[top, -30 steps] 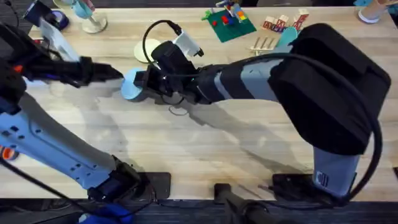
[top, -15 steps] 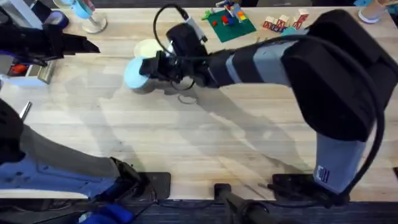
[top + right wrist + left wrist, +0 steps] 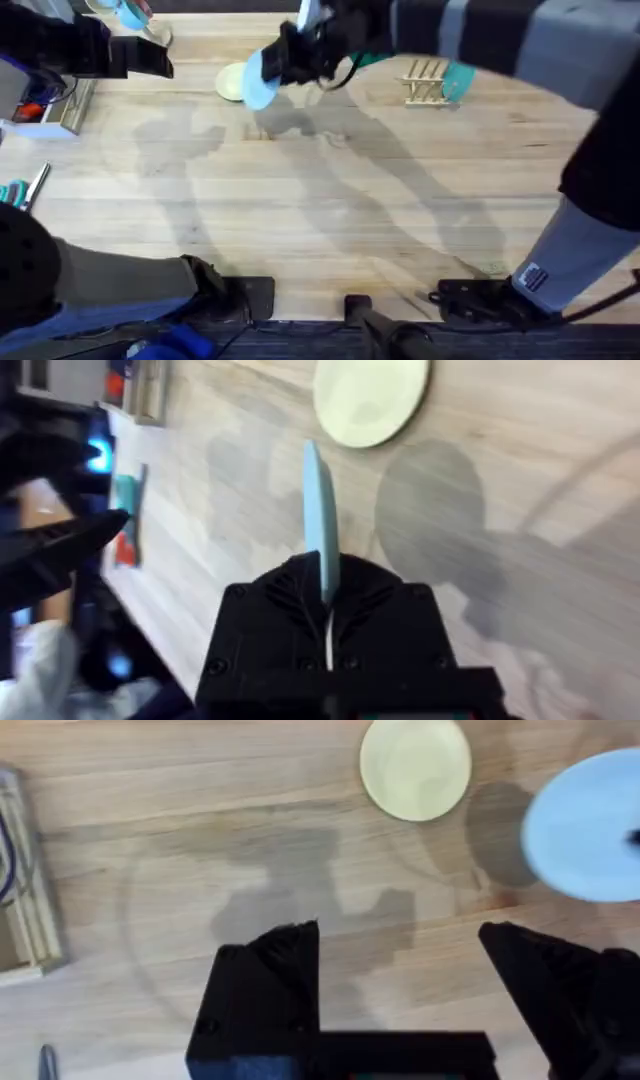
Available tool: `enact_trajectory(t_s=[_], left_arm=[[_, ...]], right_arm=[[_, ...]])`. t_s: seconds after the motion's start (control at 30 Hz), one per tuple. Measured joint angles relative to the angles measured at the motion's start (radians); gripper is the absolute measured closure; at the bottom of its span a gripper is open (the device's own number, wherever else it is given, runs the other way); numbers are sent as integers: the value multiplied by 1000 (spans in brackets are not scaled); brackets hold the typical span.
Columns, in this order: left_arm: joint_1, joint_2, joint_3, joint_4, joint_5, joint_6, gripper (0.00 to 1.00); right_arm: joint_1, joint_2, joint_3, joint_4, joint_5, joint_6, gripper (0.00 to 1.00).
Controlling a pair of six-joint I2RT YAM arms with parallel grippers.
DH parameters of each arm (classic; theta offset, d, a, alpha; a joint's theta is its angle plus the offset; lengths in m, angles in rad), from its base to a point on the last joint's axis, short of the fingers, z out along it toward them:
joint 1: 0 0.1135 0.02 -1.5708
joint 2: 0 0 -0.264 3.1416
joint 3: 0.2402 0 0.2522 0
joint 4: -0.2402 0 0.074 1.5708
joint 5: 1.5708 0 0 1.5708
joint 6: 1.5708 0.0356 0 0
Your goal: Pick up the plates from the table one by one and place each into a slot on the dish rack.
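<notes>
I see a dark strip of floor (image 3: pixel 300 340) along the frame's bottom edge and soft shadows across the middle.

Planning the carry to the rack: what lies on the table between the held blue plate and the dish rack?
In the overhead view, the right gripper holds the blue plate; between it and the dish rack the table is bare wood.

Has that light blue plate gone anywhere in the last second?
Yes. The light blue plate, pinched in the right hand, has risen off the table and moved rightward, from in front of the cream plate to its right edge.
</notes>
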Motion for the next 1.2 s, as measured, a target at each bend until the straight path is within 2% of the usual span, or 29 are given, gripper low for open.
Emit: enact_trajectory(t_s=[0.27,0.47,0.7,0.83,1.03,1.2], left_arm=[[-48,-1,0,16,-171,-85,23],[-53,-1,0,33,-245,-136,21],[-53,-1,0,41,-268,-155,21],[-53,-1,0,41,-272,-156,19],[-53,-1,0,41,-272,-156,19],[-53,-1,0,41,-274,-156,19]], right_arm=[[-52,-35,251,-414,169,-193,970],[-103,-43,428,-625,301,-272,970],[-196,-44,590,-861,348,-334,970],[-283,-43,692,-1037,378,-351,970],[-362,-45,769,-1182,469,-360,970],[-413,-46,789,-1261,513,-369,970]])
